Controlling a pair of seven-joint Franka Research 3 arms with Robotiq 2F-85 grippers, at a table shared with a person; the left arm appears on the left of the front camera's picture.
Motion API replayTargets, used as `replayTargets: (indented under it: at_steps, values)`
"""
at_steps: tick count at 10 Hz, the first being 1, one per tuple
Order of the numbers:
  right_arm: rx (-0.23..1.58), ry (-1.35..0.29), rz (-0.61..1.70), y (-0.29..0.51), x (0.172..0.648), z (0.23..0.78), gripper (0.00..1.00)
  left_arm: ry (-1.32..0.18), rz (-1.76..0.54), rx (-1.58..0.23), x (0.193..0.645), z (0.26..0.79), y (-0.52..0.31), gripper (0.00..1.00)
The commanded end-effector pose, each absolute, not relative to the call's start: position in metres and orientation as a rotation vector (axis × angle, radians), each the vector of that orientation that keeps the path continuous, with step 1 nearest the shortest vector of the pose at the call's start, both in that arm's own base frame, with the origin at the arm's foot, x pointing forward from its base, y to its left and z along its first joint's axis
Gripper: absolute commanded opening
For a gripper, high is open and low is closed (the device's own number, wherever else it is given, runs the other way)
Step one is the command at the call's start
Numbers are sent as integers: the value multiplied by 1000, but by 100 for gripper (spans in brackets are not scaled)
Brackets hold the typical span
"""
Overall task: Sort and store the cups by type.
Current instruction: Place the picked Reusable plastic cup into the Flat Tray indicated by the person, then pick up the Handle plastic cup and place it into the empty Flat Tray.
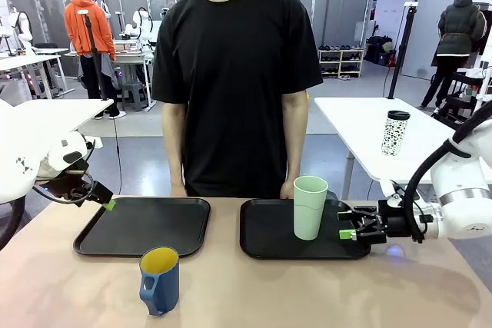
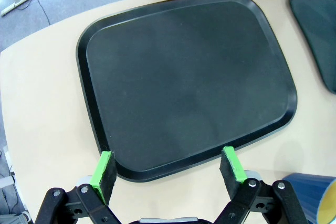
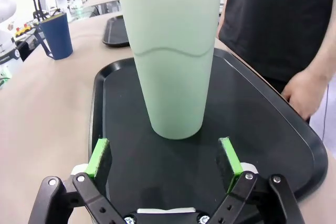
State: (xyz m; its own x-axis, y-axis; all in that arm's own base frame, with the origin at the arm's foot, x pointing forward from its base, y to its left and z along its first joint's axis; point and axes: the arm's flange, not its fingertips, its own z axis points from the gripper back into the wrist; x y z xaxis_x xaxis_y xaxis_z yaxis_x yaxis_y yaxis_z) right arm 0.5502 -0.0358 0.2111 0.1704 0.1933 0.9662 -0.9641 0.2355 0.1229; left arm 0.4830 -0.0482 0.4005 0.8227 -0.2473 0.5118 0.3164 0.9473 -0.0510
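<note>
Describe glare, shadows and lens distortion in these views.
Front view: even light, soft shadows, blue mug crisp. Left wrist view: table edge bows from the wide lens, faint sheen on the tray. Right wrist view: mint tumbler looms large, sharp.

Front across table [image 1: 307, 297], wrists close in

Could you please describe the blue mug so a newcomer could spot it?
On the tan table, find the left black tray. Just nearer the robot stands the mug: short, dark blue, handled, yellow inside, unlike the tall mint tumbler on the other tray.
</note>
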Motion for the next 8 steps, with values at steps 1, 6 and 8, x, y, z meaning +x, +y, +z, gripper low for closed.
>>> replayTargets:
  at_steps: [1, 6, 8]
  values:
    - [856, -993, 1036, -33, 537, 222, 100, -527, -302, -136, 484, 402, -48, 100]
    - [960, -1045, 1034, -36, 550, 211, 100, -527, -302, -136, 484, 402, -48, 100]
    - [960, -1045, 1034, -36, 550, 211, 100, -527, -302, -136, 484, 402, -48, 100]
